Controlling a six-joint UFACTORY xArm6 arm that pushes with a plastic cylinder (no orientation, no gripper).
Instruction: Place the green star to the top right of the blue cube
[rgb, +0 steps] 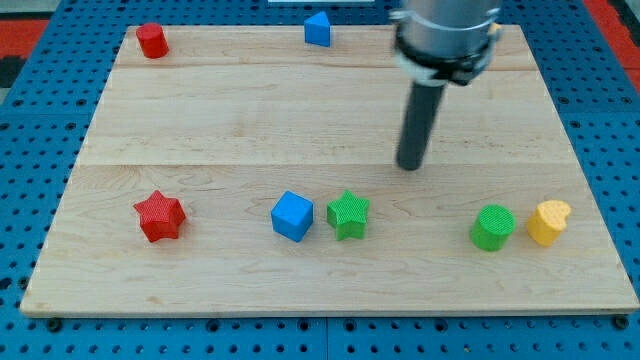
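Note:
The green star (348, 214) lies on the wooden board (230, 120), just right of the blue cube (292, 215), with a small gap between them, both in the lower middle of the view. My tip (410, 166) is above and to the right of the green star, apart from it, touching no block. The rod rises from it toward the view's top.
A red star (159, 216) lies at the lower left. A green cylinder (492, 227) and a yellow heart-like block (548, 221) lie at the lower right. A red cylinder (152, 40) is at the top left and a blue pentagon-like block (317, 29) at the top middle.

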